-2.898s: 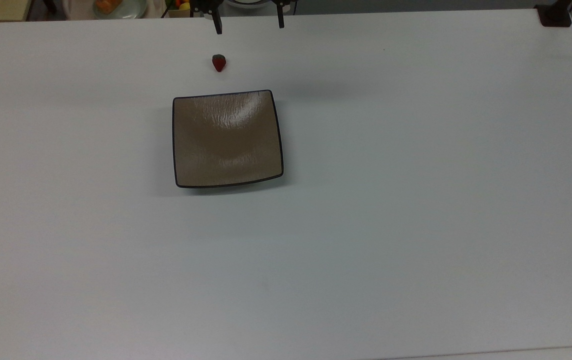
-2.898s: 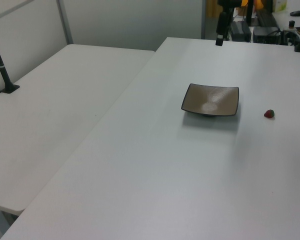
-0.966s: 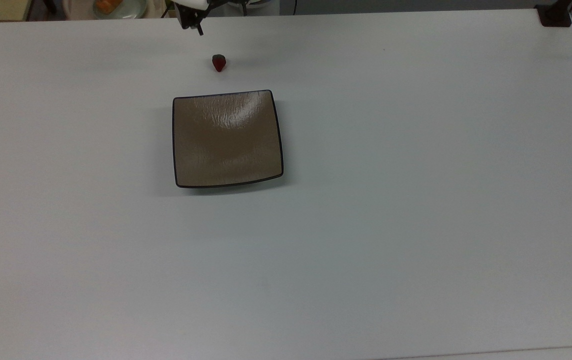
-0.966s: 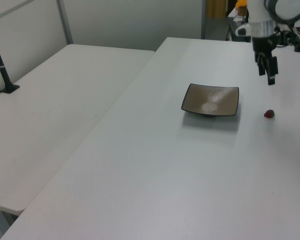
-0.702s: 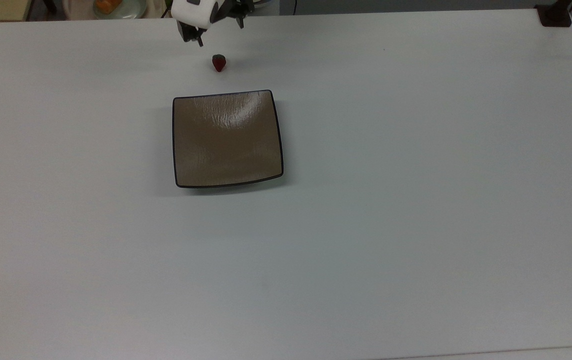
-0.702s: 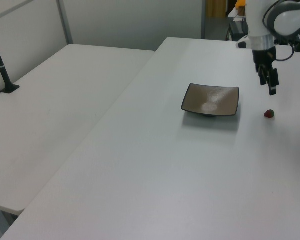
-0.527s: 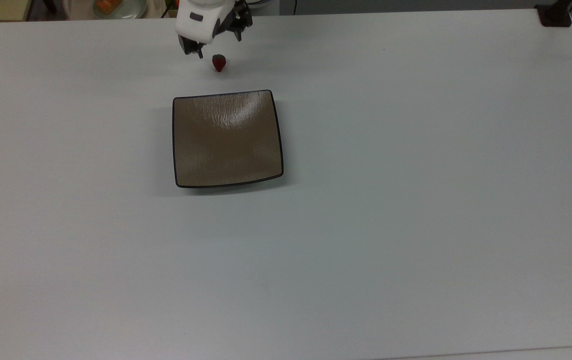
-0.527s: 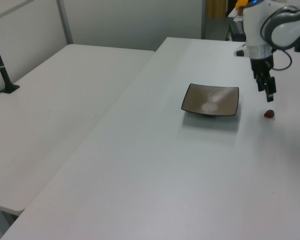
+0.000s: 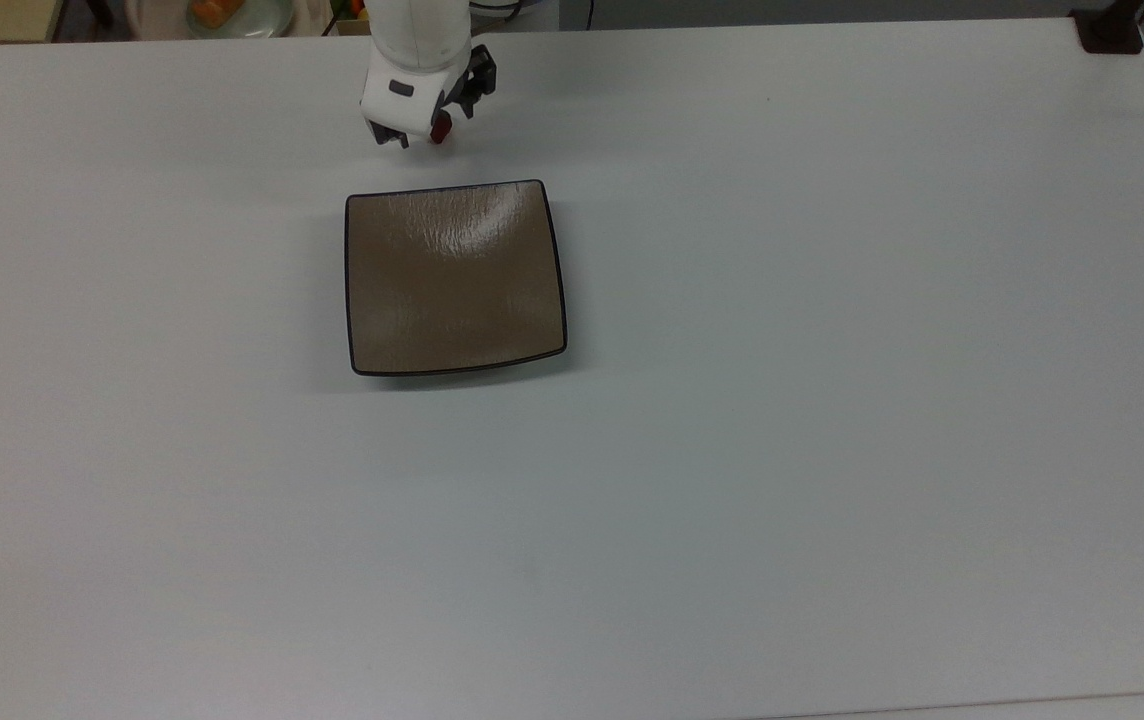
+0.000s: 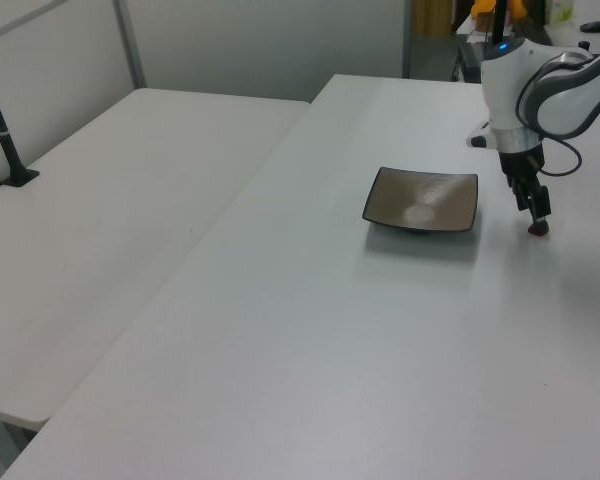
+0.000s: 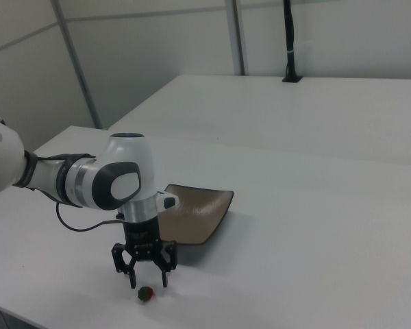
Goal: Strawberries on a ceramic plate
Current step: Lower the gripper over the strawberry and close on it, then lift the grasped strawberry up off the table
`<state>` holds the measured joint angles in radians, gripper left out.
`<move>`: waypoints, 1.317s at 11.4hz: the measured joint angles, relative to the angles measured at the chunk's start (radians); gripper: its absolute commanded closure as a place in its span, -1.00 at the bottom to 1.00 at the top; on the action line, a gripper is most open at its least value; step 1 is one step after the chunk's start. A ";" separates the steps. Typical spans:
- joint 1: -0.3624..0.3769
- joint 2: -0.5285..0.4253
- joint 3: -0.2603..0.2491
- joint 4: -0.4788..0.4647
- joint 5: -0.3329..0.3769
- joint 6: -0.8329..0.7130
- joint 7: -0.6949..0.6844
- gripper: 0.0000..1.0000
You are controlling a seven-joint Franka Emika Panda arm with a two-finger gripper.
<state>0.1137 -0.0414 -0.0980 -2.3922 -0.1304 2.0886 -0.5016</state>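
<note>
A small red strawberry [image 11: 146, 295] with a dark green cap lies on the white table, just off the plate's edge. In the top view the strawberry [image 9: 443, 129] is half covered by the white hand. My gripper [image 11: 148, 279] points straight down, open, its fingers [image 11: 132, 279] spread just above and to either side of the berry. The left view shows the gripper [image 10: 537, 214] directly over the strawberry [image 10: 537, 229]. In the top view the gripper [image 9: 420, 136] hangs close to the plate's top edge. The square tan-brown ceramic plate [image 9: 452, 290] with a black rim, also seen as plate [image 10: 420, 200] and plate [image 11: 195, 209], holds nothing.
A pale round dish with orange food [image 9: 232, 14] sits beyond the table's top edge in the top view. A black post base [image 9: 1110, 30] stands at the top view's top right corner. A second white table [image 10: 110, 200] with a black pole [image 10: 2, 130] adjoins.
The arm has swung in from the table's edge and come down over the strawberry, fingers now around it. Strawberry and plate have not moved.
</note>
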 measured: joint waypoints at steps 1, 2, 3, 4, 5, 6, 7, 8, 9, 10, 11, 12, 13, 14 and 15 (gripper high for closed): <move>-0.003 0.009 0.000 0.000 -0.007 0.003 0.000 0.03; -0.005 0.013 0.000 0.000 -0.010 0.003 0.000 0.22; -0.005 0.014 0.000 0.000 -0.009 0.003 0.000 0.45; -0.004 0.012 0.001 0.000 -0.009 0.002 0.000 0.64; -0.004 0.011 0.002 0.000 -0.009 0.002 0.000 0.73; -0.003 0.007 0.003 0.000 -0.009 0.001 0.004 0.73; -0.004 0.004 0.003 0.000 -0.009 0.002 0.022 0.74; -0.005 0.004 0.003 0.001 -0.009 0.002 0.038 0.75; -0.005 0.004 0.003 0.001 -0.009 0.002 0.043 0.78; -0.005 0.004 0.003 0.002 -0.009 0.002 0.046 0.78; -0.005 0.004 0.003 0.002 -0.009 0.002 0.047 0.78; -0.005 0.004 0.003 0.002 -0.009 0.002 0.050 0.78; -0.005 0.004 0.003 0.002 -0.009 0.002 0.052 0.78; -0.006 0.004 0.003 0.003 -0.009 0.002 0.054 0.78; -0.007 0.004 0.002 0.004 -0.009 0.002 0.054 0.78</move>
<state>0.1069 -0.0377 -0.0960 -2.3885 -0.1397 2.0906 -0.4478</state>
